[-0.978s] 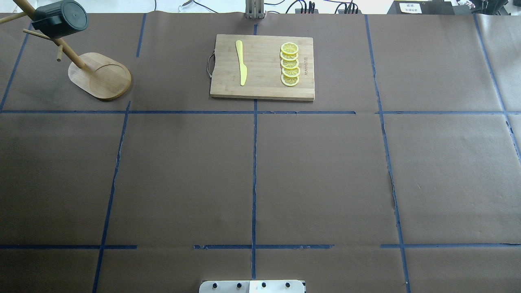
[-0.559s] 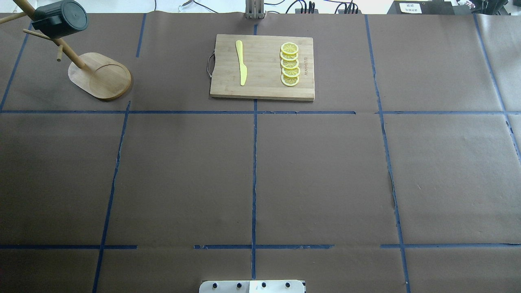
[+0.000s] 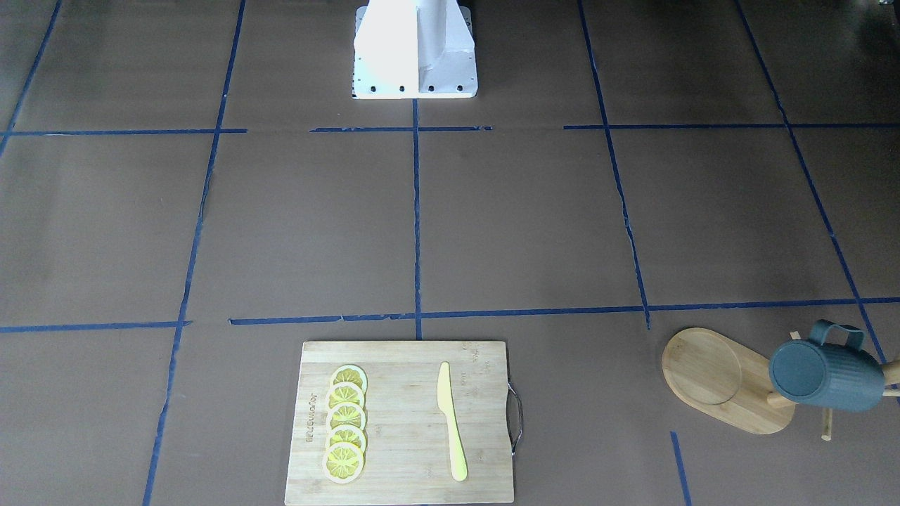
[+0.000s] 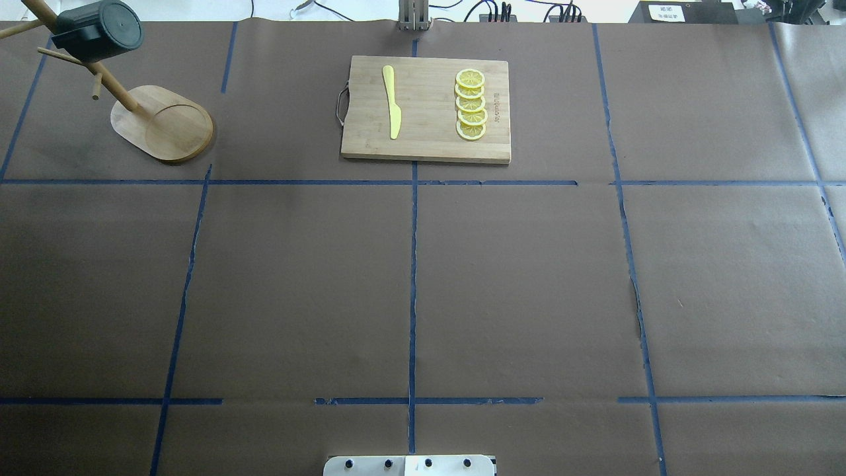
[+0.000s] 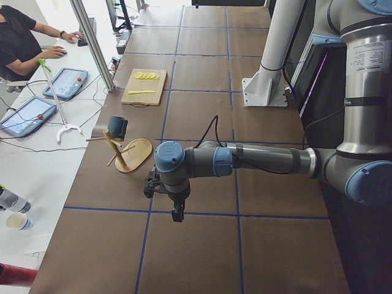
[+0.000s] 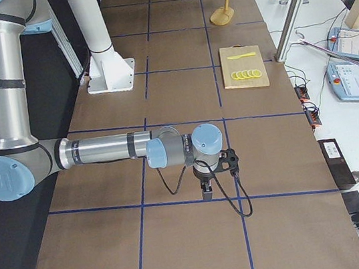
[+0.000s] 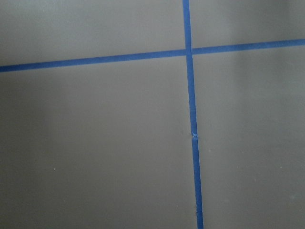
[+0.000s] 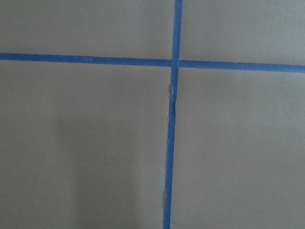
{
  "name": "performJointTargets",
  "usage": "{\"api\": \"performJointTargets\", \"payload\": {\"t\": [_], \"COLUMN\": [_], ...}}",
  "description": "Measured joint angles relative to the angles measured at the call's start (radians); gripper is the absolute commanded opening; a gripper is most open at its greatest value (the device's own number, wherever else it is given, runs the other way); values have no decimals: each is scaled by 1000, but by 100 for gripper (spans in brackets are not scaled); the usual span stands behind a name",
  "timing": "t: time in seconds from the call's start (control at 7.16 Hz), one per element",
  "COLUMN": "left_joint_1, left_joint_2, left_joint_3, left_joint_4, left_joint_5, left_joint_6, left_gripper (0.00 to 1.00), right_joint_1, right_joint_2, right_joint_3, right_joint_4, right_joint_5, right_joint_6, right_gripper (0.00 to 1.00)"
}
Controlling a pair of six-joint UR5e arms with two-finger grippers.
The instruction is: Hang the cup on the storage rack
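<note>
Overhead, the table [image 4: 423, 284] matches a second ago; nothing has shifted. Only my side cameras catch the left gripper [image 5: 177, 214] and right gripper [image 6: 207, 194], which hang over it, and I cannot tell how wide either stands. The storage rack [image 4: 162, 125] sits at the far left with the cup [image 4: 99, 31] hung on it. Overhead hides its handle; my front-facing feed shows it.

Grey-and-blue left arm [image 5: 263, 160] and right arm [image 6: 101, 149] are stretching level over opposite table [image 5: 202, 251] ends, black left gripper [image 5: 177, 214] and right gripper [image 6: 207, 194] pointing downward, how wide they stand unclear.
</note>
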Motion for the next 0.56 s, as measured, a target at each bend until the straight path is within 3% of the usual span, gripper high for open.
{"api": "performJointTargets", "payload": {"t": [0.56], "left_joint_1": [0], "left_joint_2": [6], "left_joint_3": [-1], "left_joint_4": [-1], "left_joint_5": [-2], "left_joint_6": [0], "left_gripper": [100], "right_joint_1": [2], "right_joint_2": [-15], "right_joint_3": [15], "right_joint_4": [2], "right_joint_5": [-3], "right_joint_6": [-5], "right_gripper": [100]}}
